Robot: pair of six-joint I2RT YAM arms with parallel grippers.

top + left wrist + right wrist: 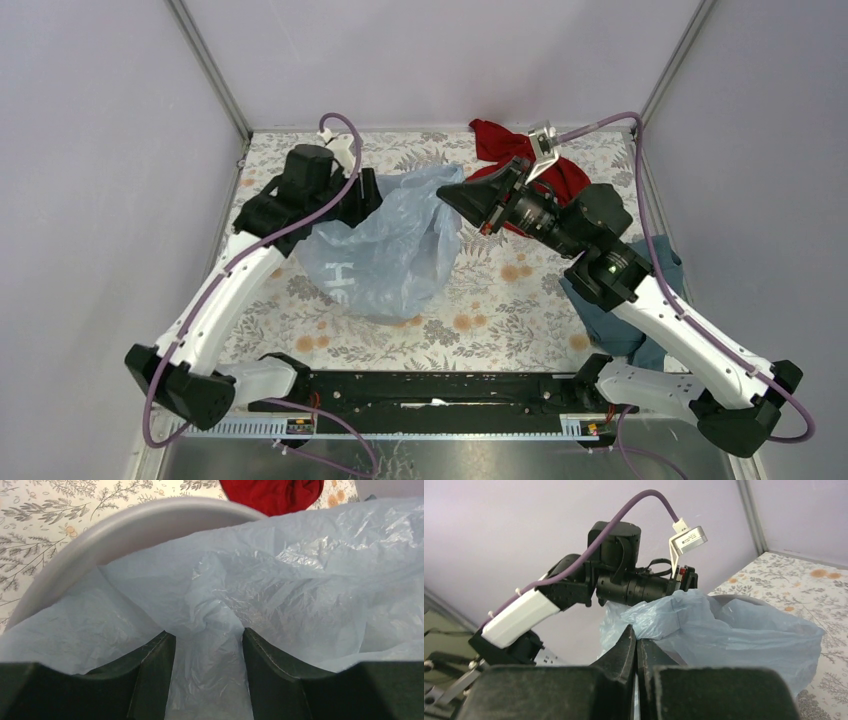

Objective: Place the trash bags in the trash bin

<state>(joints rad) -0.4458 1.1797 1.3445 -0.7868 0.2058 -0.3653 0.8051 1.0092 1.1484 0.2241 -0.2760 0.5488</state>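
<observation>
Trash bag (385,250): one, draped over the one grey bin (125,527); bin mostly hidden, only a rim arc shows. Left gripper (207,670) is part open around bunched film. Right gripper (636,642) pressed together at the bag edge; can't tell if film is caught. One red cloth (495,140), one teal cloth (610,325) partly under the arm.
</observation>
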